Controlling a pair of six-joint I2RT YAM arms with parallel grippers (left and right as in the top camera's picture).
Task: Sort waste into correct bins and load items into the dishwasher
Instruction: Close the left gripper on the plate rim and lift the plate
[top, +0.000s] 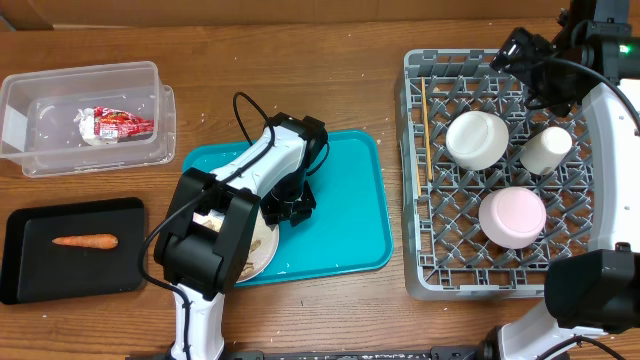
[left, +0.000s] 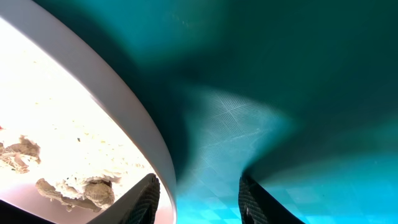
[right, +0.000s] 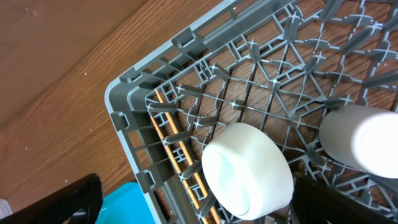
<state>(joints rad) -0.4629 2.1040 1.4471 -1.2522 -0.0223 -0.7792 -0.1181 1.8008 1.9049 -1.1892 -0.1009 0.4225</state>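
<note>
Overhead: the tub holds the wrapper and tissue. The carrot lies in the black tray. The plate sits on the teal tray on the table, mostly under the left arm. The rack carries two upturned bowls, a cup and, along its left side, chopsticks.

Left wrist: the left tool is part spread, its fingers astride the plate's rim, one over the scraps, one over the teal tray. No pinch shows.

Right wrist: the right tool is spread wide above one of the bowls, holding nothing.
</note>
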